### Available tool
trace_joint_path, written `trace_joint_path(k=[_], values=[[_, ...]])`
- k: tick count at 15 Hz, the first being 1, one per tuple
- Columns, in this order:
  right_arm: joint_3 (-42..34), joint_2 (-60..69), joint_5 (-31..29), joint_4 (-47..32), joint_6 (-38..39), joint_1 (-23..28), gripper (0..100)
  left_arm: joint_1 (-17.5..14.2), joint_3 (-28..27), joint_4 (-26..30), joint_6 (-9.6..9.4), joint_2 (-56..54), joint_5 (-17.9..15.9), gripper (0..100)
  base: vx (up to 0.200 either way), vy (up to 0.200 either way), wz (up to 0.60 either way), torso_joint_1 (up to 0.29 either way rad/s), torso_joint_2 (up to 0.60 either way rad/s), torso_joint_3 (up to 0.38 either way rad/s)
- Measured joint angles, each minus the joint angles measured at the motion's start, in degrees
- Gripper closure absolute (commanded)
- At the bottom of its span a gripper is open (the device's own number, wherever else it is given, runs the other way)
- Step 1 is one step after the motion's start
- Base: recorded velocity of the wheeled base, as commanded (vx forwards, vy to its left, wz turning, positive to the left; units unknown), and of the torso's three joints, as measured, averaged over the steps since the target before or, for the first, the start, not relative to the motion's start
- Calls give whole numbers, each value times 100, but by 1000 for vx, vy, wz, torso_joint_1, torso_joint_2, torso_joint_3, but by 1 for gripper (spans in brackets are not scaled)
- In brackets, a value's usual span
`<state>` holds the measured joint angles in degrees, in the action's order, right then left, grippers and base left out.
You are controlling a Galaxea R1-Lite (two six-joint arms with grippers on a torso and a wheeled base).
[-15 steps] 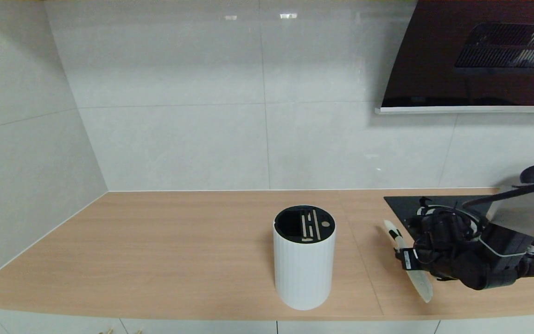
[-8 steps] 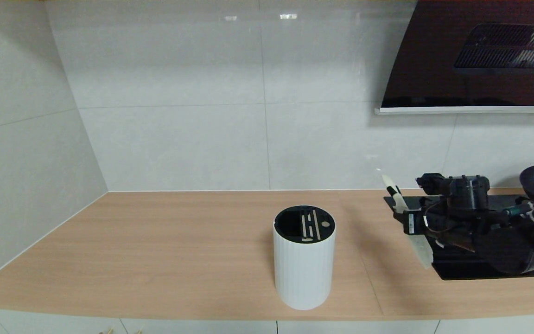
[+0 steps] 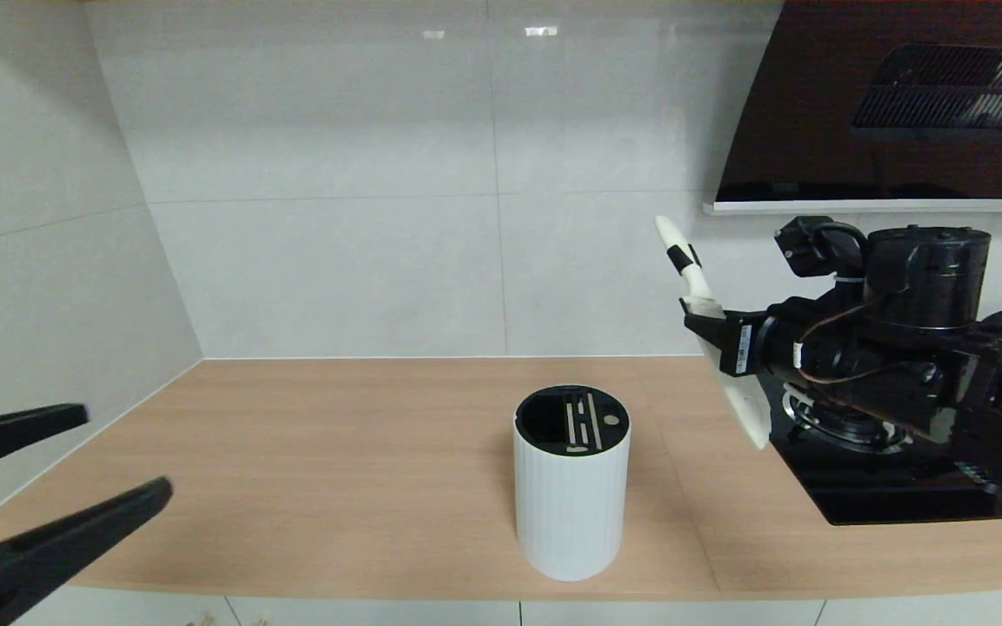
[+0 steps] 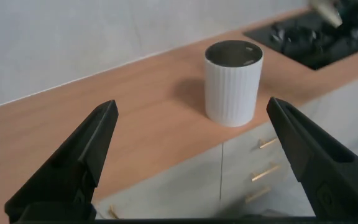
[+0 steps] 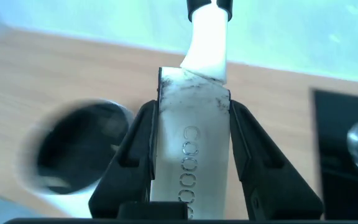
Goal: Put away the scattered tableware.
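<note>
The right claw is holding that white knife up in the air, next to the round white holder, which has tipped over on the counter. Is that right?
Not quite. The white holder has not tipped over: it stands upright on the counter with its slotted black top facing up, as the head view shows. The rest is right: the right gripper holds the white knife in the air beside it.

In the right wrist view the white holder (image 5: 73,149) is blurred, and the knife (image 5: 194,106) runs out of the picture at both ends. My right gripper (image 3: 708,335) covers the part of its blade near the handle. The head view's edge cuts off my left gripper (image 3: 123,452) behind the fingers.
</note>
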<state>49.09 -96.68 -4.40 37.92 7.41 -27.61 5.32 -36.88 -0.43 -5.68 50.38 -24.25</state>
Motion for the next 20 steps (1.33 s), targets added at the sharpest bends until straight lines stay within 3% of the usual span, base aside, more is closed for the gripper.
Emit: trace_joint_path(k=[1, 2, 6, 8, 9, 10, 12, 15, 20], values=[[-44, 116, 0, -29, 13, -118, 100, 173, -66, -283, 148, 424, -20, 0, 0, 0, 0, 0, 0, 0], [-94, 241, -22, -82, 22, -234, 100, 383, -107, -547, 471, 852, -33, 0, 0, 0, 0, 0, 0, 0], [-288, 641, -195, -246, 158, -985, 100, 1543, -16, -2198, 2426, 2255, -35, 0, 0, 0, 0, 0, 0, 0], [-367, 674, -293, -246, 408, -1499, 100, 1952, 59, -3365, 3743, 2638, -13, 0, 0, 0, 0, 0, 0, 0], [-393, 656, -367, -249, 519, -1753, 100, 2105, 78, -3841, 4224, 2814, 5, 0, 0, 0, 0, 0, 0, 0], [-402, 619, -441, -245, 572, -1935, 100, 2203, 113, -4153, 4459, 2973, 24, 0, 0, 0, 0, 0, 0, 0], [-404, 545, -490, -213, 630, -2186, 100, 2308, 243, -4829, 4630, 3289, 30, 0, 0, 0, 0, 0, 0, 0], [-371, 446, -495, -207, 1011, -2619, 100, 2486, 585, -5762, 4651, 3650, 49, 0, 0, 0, 0, 0, 0, 0], [-361, 316, -519, -191, 1044, -2845, 100, 2706, 780, -6053, 4648, 3930, 241, 0, 0, 0, 0, 0, 0, 0]])
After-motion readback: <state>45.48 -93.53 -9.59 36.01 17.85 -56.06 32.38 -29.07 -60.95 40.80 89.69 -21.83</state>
